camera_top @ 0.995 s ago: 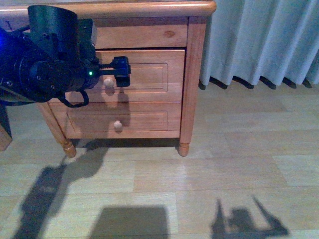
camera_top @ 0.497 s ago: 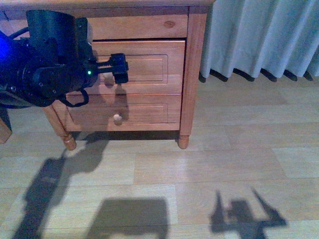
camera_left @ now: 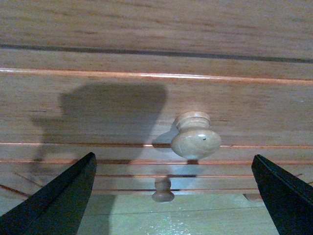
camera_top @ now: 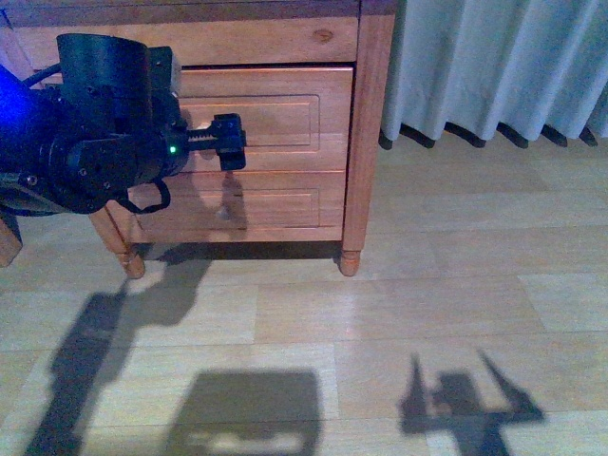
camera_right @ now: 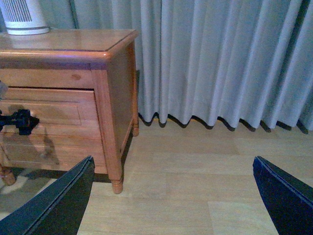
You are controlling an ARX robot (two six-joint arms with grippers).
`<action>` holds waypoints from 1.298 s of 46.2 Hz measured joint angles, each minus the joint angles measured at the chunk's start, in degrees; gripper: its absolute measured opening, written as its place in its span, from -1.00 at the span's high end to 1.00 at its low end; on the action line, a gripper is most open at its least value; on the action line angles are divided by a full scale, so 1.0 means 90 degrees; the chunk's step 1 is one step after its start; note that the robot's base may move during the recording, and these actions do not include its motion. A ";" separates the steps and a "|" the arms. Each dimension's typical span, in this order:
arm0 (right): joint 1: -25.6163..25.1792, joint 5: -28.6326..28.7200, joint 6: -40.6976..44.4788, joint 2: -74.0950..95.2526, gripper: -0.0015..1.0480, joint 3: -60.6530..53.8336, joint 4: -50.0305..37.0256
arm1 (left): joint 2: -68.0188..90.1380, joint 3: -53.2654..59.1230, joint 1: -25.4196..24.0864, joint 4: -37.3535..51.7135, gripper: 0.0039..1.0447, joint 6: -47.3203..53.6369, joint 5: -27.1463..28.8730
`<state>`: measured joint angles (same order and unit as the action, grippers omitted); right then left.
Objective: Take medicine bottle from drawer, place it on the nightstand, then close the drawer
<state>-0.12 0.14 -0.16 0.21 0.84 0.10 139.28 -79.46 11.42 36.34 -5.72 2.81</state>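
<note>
the left gripper [camera_top: 228,142] is hovering right in front of the drawer [camera_top: 285,119], the taller upper one of the nightstand [camera_top: 370,142]. in the left wrist view its fingers [camera_left: 58,196] are standing spread wide, with the drawer's round knob [camera_left: 195,137] showing in the gap between them and touching neither. whether the drawer is sitting fully shut is hard to tell. the shallower drawer [camera_top: 275,204] and its small knob [camera_left: 163,190] are showing below. the right gripper [camera_right: 172,159] is hanging well apart from the nightstand, over the wooden floor [camera_right: 195,196], its fingers also gaping with nothing between them. a white ribbed device [camera_right: 22,17] is standing on the nightstand's top, with the grey curtain [camera_right: 220,63] hanging behind it.
</note>
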 joint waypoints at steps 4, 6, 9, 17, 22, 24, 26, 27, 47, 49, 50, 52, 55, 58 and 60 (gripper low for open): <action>0.0000 -0.0002 0.0000 0.0002 -0.87 0.0000 0.0000 | 0.0002 -0.0002 0.0007 0.0002 -0.88 0.0036 -0.0002; 0.0000 0.0000 0.0000 0.0000 -0.87 0.0000 0.0000 | 0.0002 -0.0002 0.0015 0.0002 -0.88 0.0041 -0.0002; 0.0000 0.0000 0.0000 0.0000 -0.87 0.0000 0.0000 | 0.0019 -0.0015 0.0032 0.0002 -0.88 0.0053 -0.0002; 0.0000 -0.0002 0.0000 0.0002 -0.87 0.0000 0.0000 | 0.0073 -0.0073 0.0136 0.0002 -0.88 0.0112 -0.0029; 0.0000 0.0000 0.0000 0.0000 -0.87 0.0000 0.0000 | 0.0075 -0.0163 0.0221 0.0010 -0.88 0.0175 -0.0044; 0.0000 0.0000 0.0000 0.0000 -0.87 0.0000 0.0000 | 0.0075 -0.0216 0.0240 0.0010 -0.88 0.0185 -0.0039; 0.0000 -0.0002 0.0000 0.0000 -0.87 0.0000 0.0000 | 0.0083 -0.0270 0.0257 0.0010 -0.88 0.0189 -0.0024; 0.0000 -0.0002 0.0000 0.0002 -0.87 0.0000 0.0000 | 0.0087 -0.0304 0.0262 0.0010 -0.88 0.0192 -0.0024; 0.0000 -0.0002 0.0000 0.0000 -0.87 0.0000 0.0000 | 0.0231 -0.0561 0.0260 -0.0112 -0.10 0.0192 0.0194; 0.0000 0.0000 0.0000 0.0000 -0.87 0.0000 0.0000 | 0.0238 -0.0571 0.0255 -0.0119 0.01 0.0189 0.0219; 0.0000 -0.0002 0.0000 0.0000 -0.87 0.0000 0.0000 | 0.0240 -0.0573 0.0250 -0.0121 0.07 0.0192 0.0240; 0.0000 -0.0002 0.0000 0.0000 -0.87 0.0000 0.0000 | 0.0240 -0.0573 0.0243 -0.0121 0.17 0.0192 0.0265; 0.0000 -0.0002 0.0000 0.0000 -0.87 0.0000 0.0000 | 0.0240 -0.0573 0.0226 -0.0126 0.34 0.0182 0.0316; 0.0000 -0.0002 0.0000 0.0000 -0.87 0.0000 0.0000 | 0.0240 -0.0573 0.0216 -0.0138 0.45 0.0172 0.0316; 0.0000 0.0000 0.0000 0.0000 -0.87 0.0000 0.0000 | 0.0240 -0.0573 0.0219 -0.0141 0.45 0.0170 0.0335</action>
<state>-0.12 0.14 -0.16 0.21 0.84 0.10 141.45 -84.62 13.39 35.07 -4.19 5.82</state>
